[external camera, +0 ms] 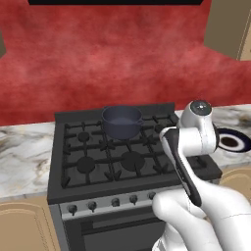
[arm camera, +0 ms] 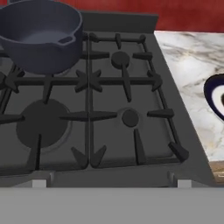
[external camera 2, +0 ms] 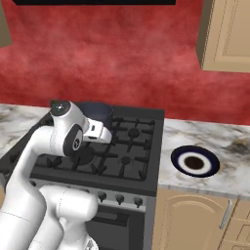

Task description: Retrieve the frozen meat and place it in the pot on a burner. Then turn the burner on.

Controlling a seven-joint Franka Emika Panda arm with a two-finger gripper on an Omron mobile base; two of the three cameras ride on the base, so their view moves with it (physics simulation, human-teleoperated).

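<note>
The dark blue-grey pot [external camera: 121,121] stands empty on a rear burner of the black stove [external camera: 73,185], at the middle of the back row. In the hand view the pot [arm camera: 39,37] is at the upper left, with bare burners [arm camera: 130,117] under grates to its right and in front. My gripper [external camera 2: 105,135] hovers over the stove's front half, apart from the pot [external camera 2: 100,110], which my arm partly covers. Its fingertips are hidden; nothing lies between them in the hand view. The frozen meat is out of view.
A dark-rimmed white plate [external camera 2: 194,161] lies on the marble counter [external camera 2: 229,141] right of the stove. A row of knobs [external camera: 115,201] runs along the stove's front. A wall cabinet [external camera 2: 227,34] hangs at the upper right. A red wall backs the stove.
</note>
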